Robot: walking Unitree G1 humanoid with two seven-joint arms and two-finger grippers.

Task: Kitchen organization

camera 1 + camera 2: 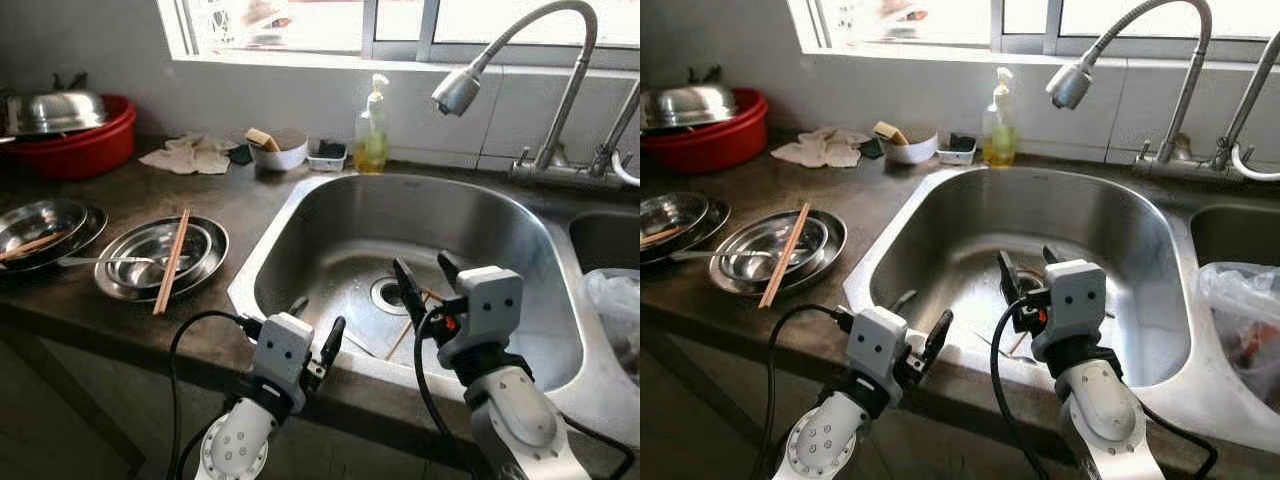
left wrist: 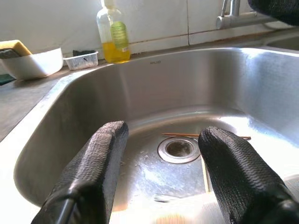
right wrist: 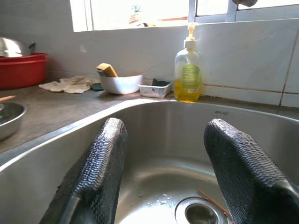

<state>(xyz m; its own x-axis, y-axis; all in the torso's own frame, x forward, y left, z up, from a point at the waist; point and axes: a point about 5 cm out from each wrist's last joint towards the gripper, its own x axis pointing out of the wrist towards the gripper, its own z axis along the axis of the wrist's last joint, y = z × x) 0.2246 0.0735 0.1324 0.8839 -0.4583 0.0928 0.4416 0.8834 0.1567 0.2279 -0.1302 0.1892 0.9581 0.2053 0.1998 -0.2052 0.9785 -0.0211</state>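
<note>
Leftmost, at ten o'clock: red basin on the dark countertop, a steel lid resting over it.
Nine o'clock: stacked steel dishes with a chopstick lying in them.
Just right of those: steel bowl on a plate, a spoon inside, a pair of wooden chopsticks lying across the rim.
Eleven o'clock, by the wall: crumpled cloth, then a white bowl holding a sponge, then a small tray.
Twelve o'clock: soap bottle with yellow liquid, upright behind the sink.
Left gripper: fingers spread, hovering over the sink's near rim at six o'clock, holding nothing.
Sink floor: drain at centre, a chopstick lying just beyond it.
Right gripper: fingers spread apart, empty, poised above the basin near the drain.
One o'clock: gooseneck faucet, spray head hanging over the basin.
Three o'clock: second basin holding a plastic bag.
</note>
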